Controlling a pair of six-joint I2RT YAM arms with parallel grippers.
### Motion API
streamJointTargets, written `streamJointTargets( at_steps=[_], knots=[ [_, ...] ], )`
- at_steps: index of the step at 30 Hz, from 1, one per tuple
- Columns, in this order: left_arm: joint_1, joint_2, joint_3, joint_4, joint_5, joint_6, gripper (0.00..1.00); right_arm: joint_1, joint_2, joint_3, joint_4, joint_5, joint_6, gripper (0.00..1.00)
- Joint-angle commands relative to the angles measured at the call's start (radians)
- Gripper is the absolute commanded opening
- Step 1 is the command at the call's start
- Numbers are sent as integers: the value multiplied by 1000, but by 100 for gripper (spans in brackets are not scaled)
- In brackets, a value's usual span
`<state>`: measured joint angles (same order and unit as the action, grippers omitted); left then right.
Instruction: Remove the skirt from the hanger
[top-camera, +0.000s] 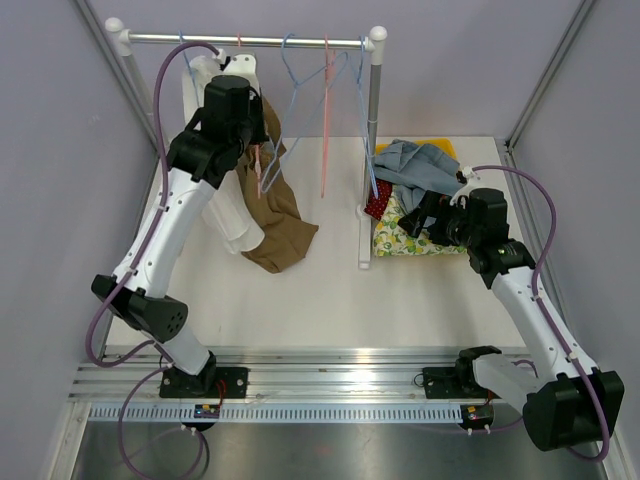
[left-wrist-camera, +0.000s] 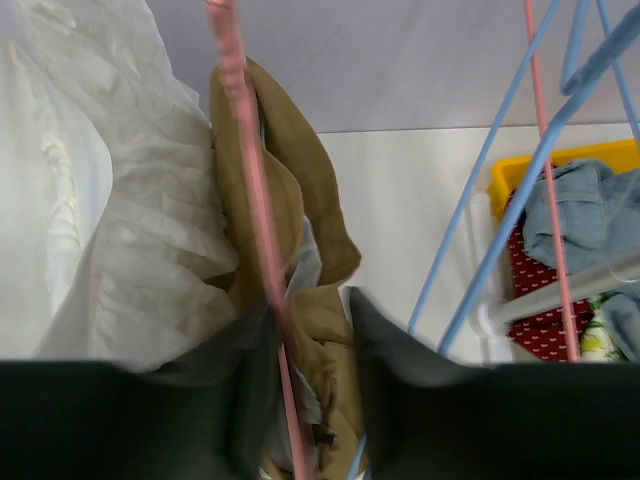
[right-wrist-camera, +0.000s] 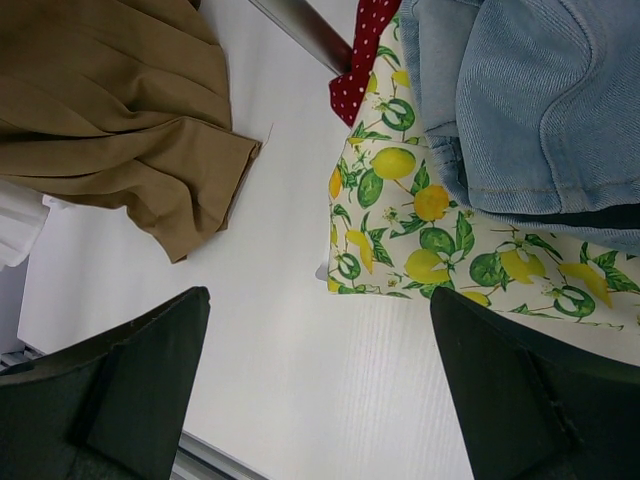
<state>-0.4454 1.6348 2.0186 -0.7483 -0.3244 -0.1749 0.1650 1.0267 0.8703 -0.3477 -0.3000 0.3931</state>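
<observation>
Soft, light, limp skirt (top-camera: 283, 215) hangs on the pink hanger (left-wrist-camera: 255, 200) at the rail's (top-camera: 250, 41) left end, hem pooled on the table (top-camera: 330, 290). Left gripper (left-wrist-camera: 310, 310) brackets its waist, likely the best hold; whether it pinches, I cannot tell. Right gripper (right-wrist-camera: 318, 300) gapes, empty.

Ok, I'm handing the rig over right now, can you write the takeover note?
Left gripper: fingers straddle the pink hanger and the waist of the skirt; can't tell if clamped.
Right gripper: open, empty, over the table beside the lemon-print cloth.
Skirt hangs from the hanger on the rail, hem pooled on the table.
Done: nothing off yet.
Left: pull the skirt free of the hanger.
</observation>
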Motion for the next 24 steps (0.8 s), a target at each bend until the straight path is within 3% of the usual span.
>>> streamJointTargets(
  at_steps=[1, 3, 7, 8, 12, 24],
  knots=[
    [10, 7, 2, 58, 19, 8, 17, 10, -2, -1, 9, -14, -7, 99],
    [10, 10, 12, 52, 13, 9, 0, 13, -1, 2, 16, -33, -7, 99],
    [11, 2, 43, 35, 10, 9, 0, 94, 13, 80, -14, 10, -3, 99],
    [11, -3, 66, 18, 2, -3, 0, 134, 19, 145, -39, 83, -25, 100],
    [10, -24, 133, -35, 18, 11, 0, 442, 102, 344, -118, 292, -65, 99],
    [7, -153, 141, -65, 51, -38, 0, 984, 366, 708, -114, 614, -48, 99]
  ],
)
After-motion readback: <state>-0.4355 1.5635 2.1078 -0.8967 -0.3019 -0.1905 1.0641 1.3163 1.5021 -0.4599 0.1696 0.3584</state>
